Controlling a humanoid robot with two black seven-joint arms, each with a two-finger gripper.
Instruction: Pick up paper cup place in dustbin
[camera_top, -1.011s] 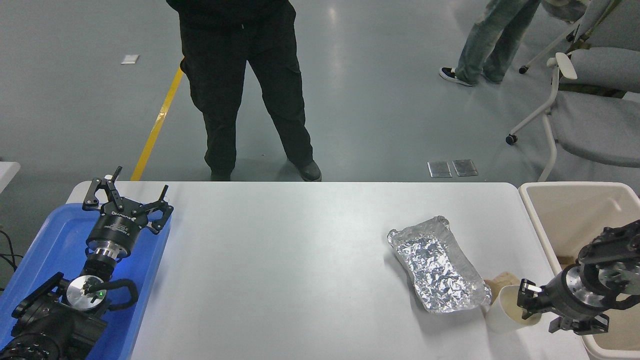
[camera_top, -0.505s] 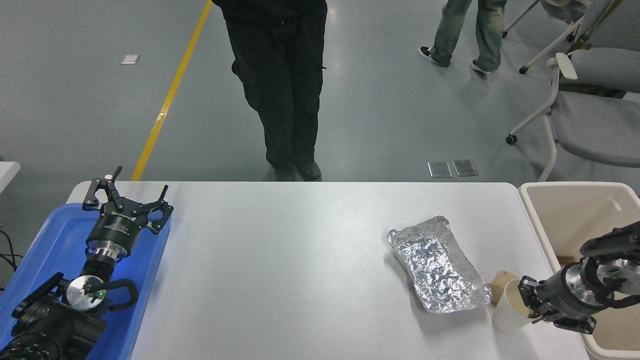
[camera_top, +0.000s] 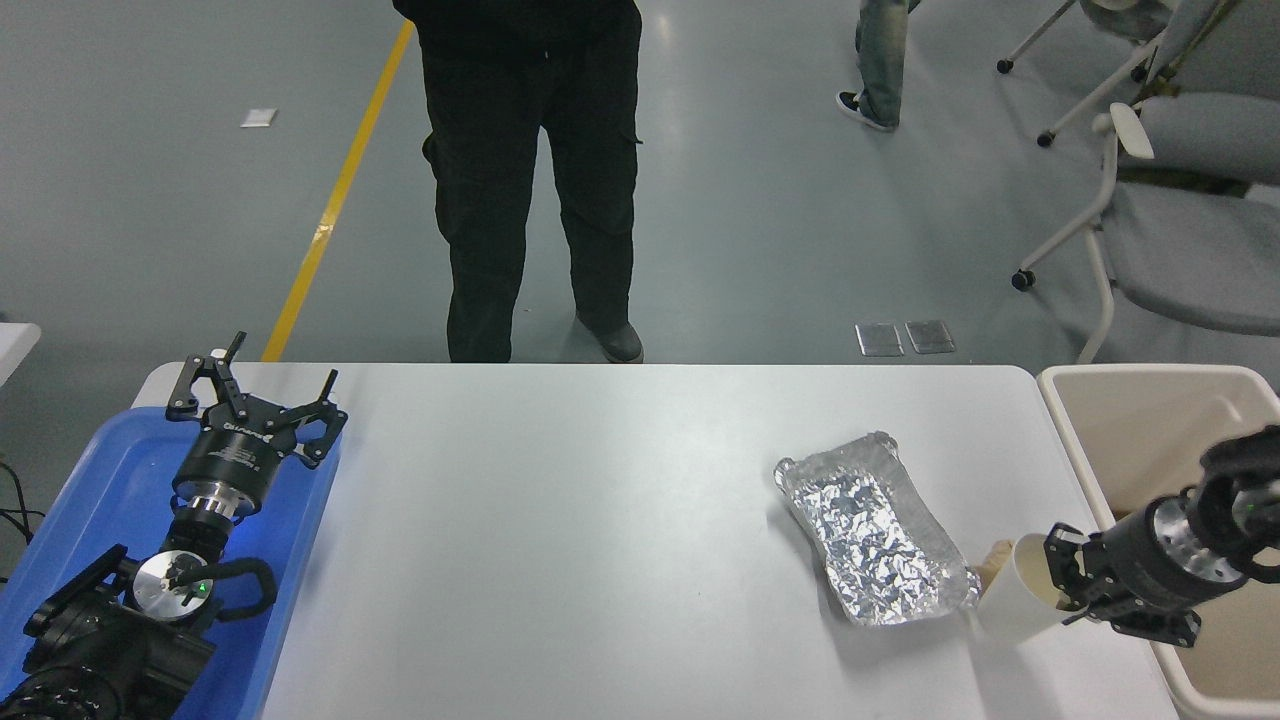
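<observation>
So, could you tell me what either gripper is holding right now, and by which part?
The right gripper holds the paper cup by its rim, one finger inside the mouth. The left gripper is open and empty over the blue tray.

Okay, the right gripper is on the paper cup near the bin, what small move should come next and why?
Probably lift the paper cup a little higher and carry it right, toward the dustbin. The right gripper is shut on the cup's rim and the cup is tilted, close beside the foil tray. The dustbin's near rim stands between cup and opening, so height first seems safest.
</observation>
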